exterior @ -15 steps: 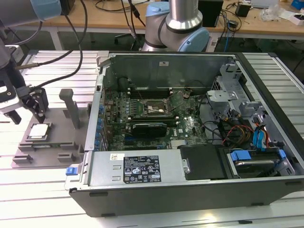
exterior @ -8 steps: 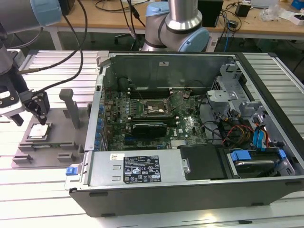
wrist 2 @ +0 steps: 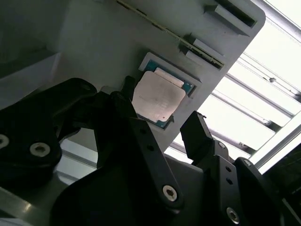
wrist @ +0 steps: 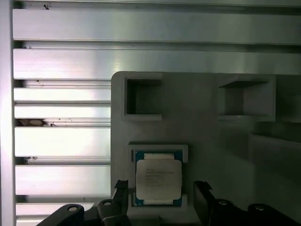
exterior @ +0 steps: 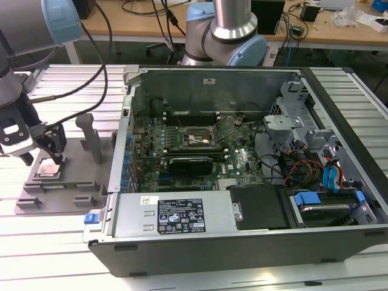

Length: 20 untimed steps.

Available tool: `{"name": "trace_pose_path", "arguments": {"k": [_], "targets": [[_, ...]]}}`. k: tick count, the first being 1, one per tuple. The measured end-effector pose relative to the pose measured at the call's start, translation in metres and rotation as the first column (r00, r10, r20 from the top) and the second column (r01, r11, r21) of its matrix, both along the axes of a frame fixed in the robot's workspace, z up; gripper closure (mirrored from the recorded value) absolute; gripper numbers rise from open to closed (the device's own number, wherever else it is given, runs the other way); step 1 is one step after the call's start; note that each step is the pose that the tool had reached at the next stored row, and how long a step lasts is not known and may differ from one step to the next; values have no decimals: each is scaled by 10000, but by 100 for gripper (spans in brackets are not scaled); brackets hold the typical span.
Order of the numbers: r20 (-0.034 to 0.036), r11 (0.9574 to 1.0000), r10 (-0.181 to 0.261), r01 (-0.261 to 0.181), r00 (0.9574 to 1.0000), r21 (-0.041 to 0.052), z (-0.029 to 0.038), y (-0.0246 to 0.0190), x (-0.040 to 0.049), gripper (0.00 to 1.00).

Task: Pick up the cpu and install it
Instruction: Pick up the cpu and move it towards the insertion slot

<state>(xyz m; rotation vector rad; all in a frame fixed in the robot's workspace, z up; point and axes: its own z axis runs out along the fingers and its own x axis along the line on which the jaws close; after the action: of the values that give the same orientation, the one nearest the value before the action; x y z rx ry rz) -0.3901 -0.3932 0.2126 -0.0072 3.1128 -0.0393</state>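
One end effector [exterior: 43, 151] poised over the cpu [exterior: 48, 168]: pick-up step, grasp not yet made.
Exterior view: cpu seated in grey tray [exterior: 76, 182] on the counter [exterior: 42, 242], at the exterior view's left of the open computer case [exterior: 182, 218]. Second wrist view: fingers [wrist 2: 195, 132] spread, cpu [wrist 2: 157, 99] between them, seemingly untouched. First wrist view: same straddle noted, cpu [wrist: 158, 179] lying flat in the tray. Judged: level, centred closing on opposite edges is called for.

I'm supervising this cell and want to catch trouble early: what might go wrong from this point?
1. The open hand straddles the cpu, which lies in a recess of the grey tray; a fingertip may catch the recess rim and tilt the chip.
2. The case wall stands between the tray and the motherboard; a low carry might strike it.
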Motion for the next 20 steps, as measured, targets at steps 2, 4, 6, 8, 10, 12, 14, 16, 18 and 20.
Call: {"name": "trace_pose_path", "arguments": {"k": [2,4,6,8,10,12,14,16,18,20], "targets": [[0,10000,6,-6,10000,-23,-32,18,0,34],[0,10000,22,-22,10000,-26,-56,27,1,34],[0,10000,30,-30,10000,-28,-83,33,0,34],[-1,10000,33,-33,10000,-53,-112,40,0,34],[0,10000,35,-35,10000,-71,-136,45,1,34],[0,10000,37,-37,10000,-78,-155,49,1,34],[0,10000,38,-38,10000,-79,-174,54,0,34],[0,10000,38,-38,10000,-80,-193,57,-3,34],[0,10000,39,-39,10000,-80,-214,57,-5,34],[-1,10000,39,-39,10000,-80,-232,58,-7,34]]}}
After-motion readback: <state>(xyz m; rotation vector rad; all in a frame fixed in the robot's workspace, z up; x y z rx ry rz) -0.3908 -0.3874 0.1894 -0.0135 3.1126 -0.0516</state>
